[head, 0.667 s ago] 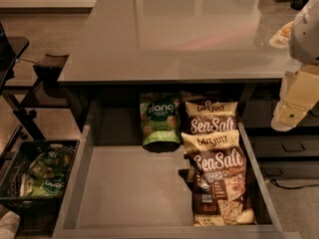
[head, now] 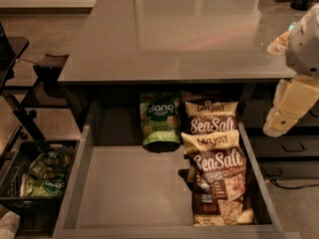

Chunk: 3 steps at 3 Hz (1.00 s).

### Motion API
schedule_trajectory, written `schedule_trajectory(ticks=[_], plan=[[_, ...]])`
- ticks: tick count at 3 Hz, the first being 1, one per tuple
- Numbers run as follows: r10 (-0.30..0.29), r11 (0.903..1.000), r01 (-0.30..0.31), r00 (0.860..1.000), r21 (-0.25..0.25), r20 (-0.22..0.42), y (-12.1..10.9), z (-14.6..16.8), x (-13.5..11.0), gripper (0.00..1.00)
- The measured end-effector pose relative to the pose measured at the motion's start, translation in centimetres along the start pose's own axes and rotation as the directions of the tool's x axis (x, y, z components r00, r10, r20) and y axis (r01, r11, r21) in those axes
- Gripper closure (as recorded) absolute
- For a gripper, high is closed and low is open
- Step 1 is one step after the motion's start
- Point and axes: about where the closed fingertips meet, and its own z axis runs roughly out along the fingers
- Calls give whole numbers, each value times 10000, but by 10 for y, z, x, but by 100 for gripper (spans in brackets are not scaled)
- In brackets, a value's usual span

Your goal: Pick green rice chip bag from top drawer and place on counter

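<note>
The green rice chip bag (head: 160,119) lies at the back of the open top drawer (head: 124,193), just under the counter's front edge. The glossy grey counter (head: 174,34) spans the upper part of the view. My gripper (head: 288,111) hangs at the right edge, outside the drawer's right wall and well to the right of the green bag, with nothing in it.
Two brown-and-cream "Sea Salt" bags (head: 215,176) lie overlapping along the drawer's right side, right of the green bag. A black wire basket (head: 35,176) with green bags stands on the floor at the left. A dark stand (head: 47,68) is beside the counter's left end.
The view and arm have barely shifted; the bags and drawer lie as before.
</note>
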Motion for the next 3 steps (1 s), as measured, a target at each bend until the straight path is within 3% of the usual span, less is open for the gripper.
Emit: schedule_trajectory(ticks=[1, 2, 3], plan=[[996, 9949, -1007, 9902, 64, 982, 8, 35, -2, 0], [1299, 9913, -1314, 9805, 9, 1473, 4, 57, -10, 0], [1301, 9913, -1316, 9804, 8, 1481, 4, 58, -10, 0]])
